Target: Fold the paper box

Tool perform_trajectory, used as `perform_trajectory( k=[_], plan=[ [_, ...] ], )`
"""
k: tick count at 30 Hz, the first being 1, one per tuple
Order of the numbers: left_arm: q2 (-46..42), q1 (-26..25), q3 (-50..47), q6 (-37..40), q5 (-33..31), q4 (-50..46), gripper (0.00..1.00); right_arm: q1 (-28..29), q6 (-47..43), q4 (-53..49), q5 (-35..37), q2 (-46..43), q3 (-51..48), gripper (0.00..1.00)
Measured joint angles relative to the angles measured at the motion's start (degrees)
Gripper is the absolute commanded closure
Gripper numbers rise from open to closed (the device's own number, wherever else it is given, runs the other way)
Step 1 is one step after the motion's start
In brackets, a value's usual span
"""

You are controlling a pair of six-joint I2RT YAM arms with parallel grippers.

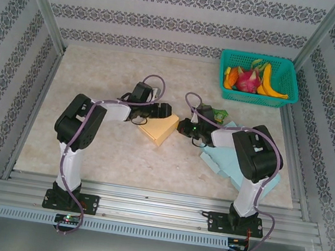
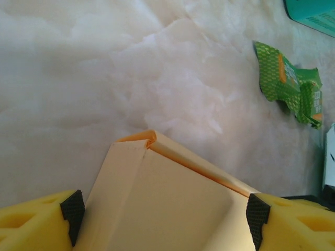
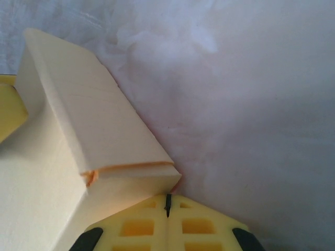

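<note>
**Straddling the paper box point(image 1: 159, 128) with the left pincer point(image 1: 162, 108), right pincer point(image 1: 184, 128) pressed together at its edge**

From the left wrist camera I see the left pincer point(image 2: 165, 212) spread wide. Its black pads point(image 2: 73, 209) sit on either side of the pale yellow box point(image 2: 167, 204), whose folded corner points away from the camera. I cannot tell whether the pads actually touch the cardboard.

The right pincer point(image 3: 167, 201) has its two yellow fingers closed flat against each other with nothing between them. Their joined tip is right at the lower corner of the box point(image 3: 89, 136), touching or just short of it.

From above, the box lies on the table point(image 1: 97, 90) near its middle, between the two wrists. The left arm is folded at the elbow and its forearm reaches rightward. The right arm mirrors it, reaching leftward over pale blue sheets point(image 1: 231, 163).

A green packet point(image 2: 290, 86) lies just beyond the right wrist, and a teal basket point(image 1: 288, 96) stands at the far right corner.

The near part of the box is cut off at the bottom of both wrist views. From above, both pincers are too dark to make out.
</note>
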Motion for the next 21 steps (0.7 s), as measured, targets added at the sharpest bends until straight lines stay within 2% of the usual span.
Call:
perform_trajectory(
  k=[9, 15, 21],
  plan=[
    [0.11, -1.88, -0.48, 0.39, -2.82, 1.38, 0.20, -2.29, 1.66, -3.80, -7.19, 2.32, 3.39, 1.00],
    [-0.44, -2.32, -1.07, 0.00, -4.50, 1.38, 0.19, -2.60, 1.81, -4.31, -7.85, 2.38, 3.74, 1.00],
    [-2.71, -2.16, -4.13, -3.82, -5.07, 1.75, 0.19, -2.60, 1.70, -4.48, -7.74, 2.29, 3.85, 1.00]
  ],
)
